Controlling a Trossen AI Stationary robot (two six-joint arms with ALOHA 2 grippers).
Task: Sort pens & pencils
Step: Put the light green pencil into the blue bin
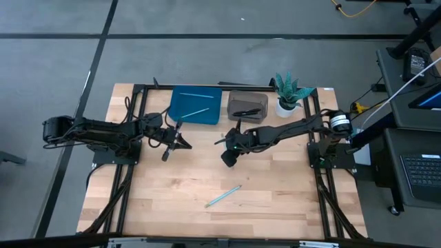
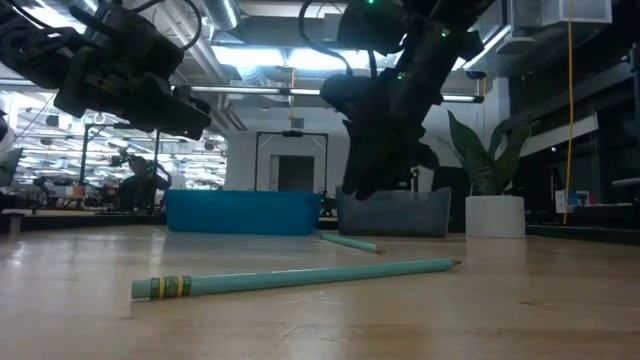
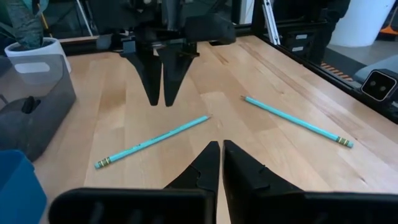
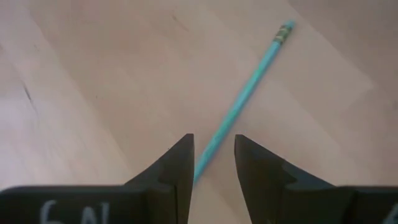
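Two light-blue pencils lie flat on the wood: one near the table's near edge [image 1: 222, 196] [image 2: 300, 277] [image 3: 298, 121], one farther back [image 2: 350, 242] [image 3: 152, 142] [image 4: 242, 99]. My right gripper [image 1: 227, 158] [image 4: 213, 149] hangs open above this second pencil, fingers pointing down and standing either side of its line, clear of it. My left gripper [image 1: 182, 143] [image 3: 221, 155] hovers shut left of it, holding nothing. Two more pencils [image 1: 196, 111] lie in the blue tray [image 1: 180, 117]. Black pens [image 1: 247, 111] lie in the grey tray [image 1: 234, 120].
A potted plant [image 1: 288, 93] [image 2: 495, 215] stands right of the grey tray at the far edge. Dark frame rails [image 1: 131, 165] run along both sides of the table. Bare wood [image 1: 172, 200] spreads around the near pencil.
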